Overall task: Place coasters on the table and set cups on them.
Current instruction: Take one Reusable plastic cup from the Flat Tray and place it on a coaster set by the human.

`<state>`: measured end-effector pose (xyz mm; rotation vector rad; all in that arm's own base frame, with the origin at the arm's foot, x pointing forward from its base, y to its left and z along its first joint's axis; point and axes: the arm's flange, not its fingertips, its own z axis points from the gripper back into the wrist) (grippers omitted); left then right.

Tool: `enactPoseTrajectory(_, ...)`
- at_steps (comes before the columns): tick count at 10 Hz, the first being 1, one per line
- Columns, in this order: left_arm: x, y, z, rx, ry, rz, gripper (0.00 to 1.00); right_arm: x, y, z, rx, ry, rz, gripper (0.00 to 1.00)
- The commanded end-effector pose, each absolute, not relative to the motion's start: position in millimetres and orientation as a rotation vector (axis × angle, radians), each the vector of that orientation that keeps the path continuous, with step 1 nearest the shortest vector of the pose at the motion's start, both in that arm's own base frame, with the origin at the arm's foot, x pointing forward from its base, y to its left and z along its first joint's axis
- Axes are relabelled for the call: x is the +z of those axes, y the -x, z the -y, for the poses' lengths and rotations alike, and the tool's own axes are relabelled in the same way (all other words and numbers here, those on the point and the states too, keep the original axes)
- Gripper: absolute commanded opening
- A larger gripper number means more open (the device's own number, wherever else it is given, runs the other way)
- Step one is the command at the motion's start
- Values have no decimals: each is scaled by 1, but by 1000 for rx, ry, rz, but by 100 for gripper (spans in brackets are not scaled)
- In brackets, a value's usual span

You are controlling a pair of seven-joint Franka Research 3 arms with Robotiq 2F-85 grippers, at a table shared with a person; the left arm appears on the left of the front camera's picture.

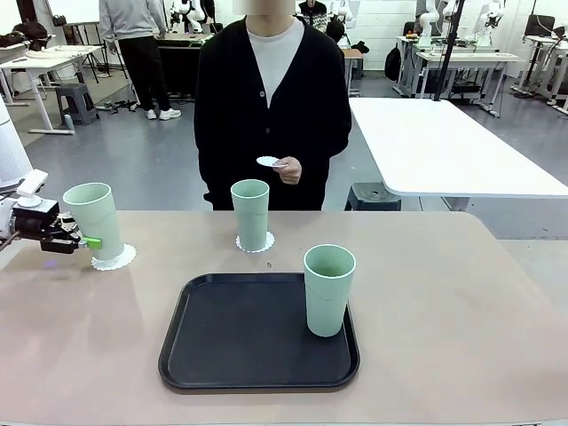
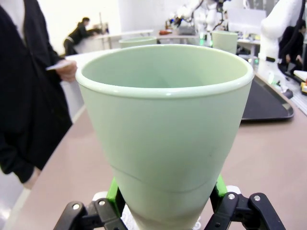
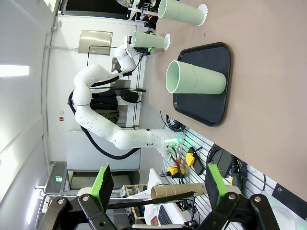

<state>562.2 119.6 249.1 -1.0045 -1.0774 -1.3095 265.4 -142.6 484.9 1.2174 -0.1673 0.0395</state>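
Front: left tool (image 1: 78,238) is clamped low on the left cup (image 1: 93,216), probably for steadiness, seating it on its coaster (image 1: 115,258) on the tabletop (image 1: 461,302). The middle cup (image 1: 250,213) stands on the second coaster (image 1: 256,244). The third cup (image 1: 328,288) stands in the tray (image 1: 257,377). The person's hand (image 1: 288,169) holds the last coaster (image 1: 267,161).
Left wrist: the gripped cup is empty.
Right wrist: right tool (image 3: 156,184) spread wide, holding nothing.

Left cup (image 1: 93,217) and middle cup (image 1: 250,213) stand on coasters (image 1: 120,258); third cup (image 1: 328,288) on tray (image 1: 240,342).
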Motion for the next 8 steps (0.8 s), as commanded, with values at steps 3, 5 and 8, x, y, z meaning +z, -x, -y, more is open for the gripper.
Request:
enactPoseTrajectory(3, 246, -563, -123, -1389, 1044, 1093, 83, 485, -265, 143, 48, -1227, 170, 100)
enactPoseTrajectory(5, 243, -563, -122, -1396, 1040, 1078, 83, 485, -265, 143, 48, -1227, 170, 100)
enactPoseTrajectory(8, 235, -573, -122, -1375, 1035, 1065, 83, 485, -265, 143, 48, -1227, 170, 100)
